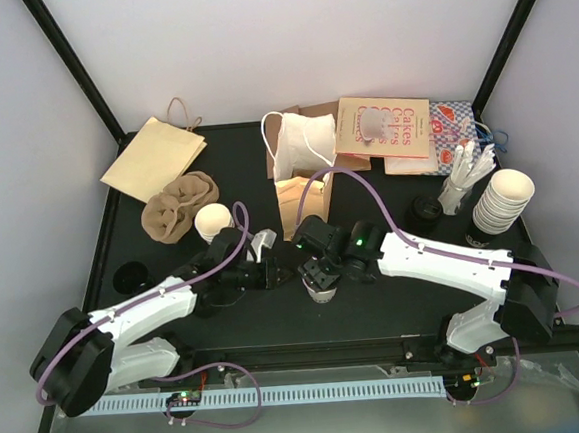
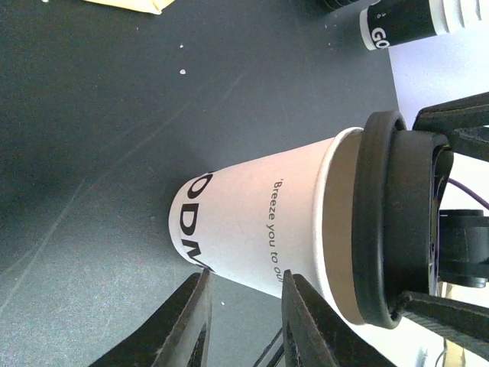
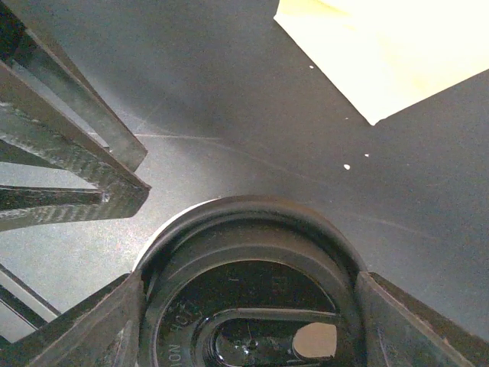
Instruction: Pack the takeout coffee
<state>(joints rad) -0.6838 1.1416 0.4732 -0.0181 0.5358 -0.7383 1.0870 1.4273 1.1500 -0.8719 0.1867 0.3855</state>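
Near the centre of the black table (image 1: 278, 323) stands the takeout coffee (image 1: 321, 293): a white paper cup (image 2: 260, 222) with a black lid (image 3: 252, 260) held just above its rim. The right gripper (image 1: 320, 277) clamps the lid from both sides. The left gripper (image 2: 246, 281), just beside the cup's wall, has its jaws narrowly parted with nothing between them. Beyond stands an open tan paper bag (image 1: 299, 204). Farther right is a stack of lidless white cups (image 1: 504, 200), and farther left a brown pulp tray (image 1: 178, 207).
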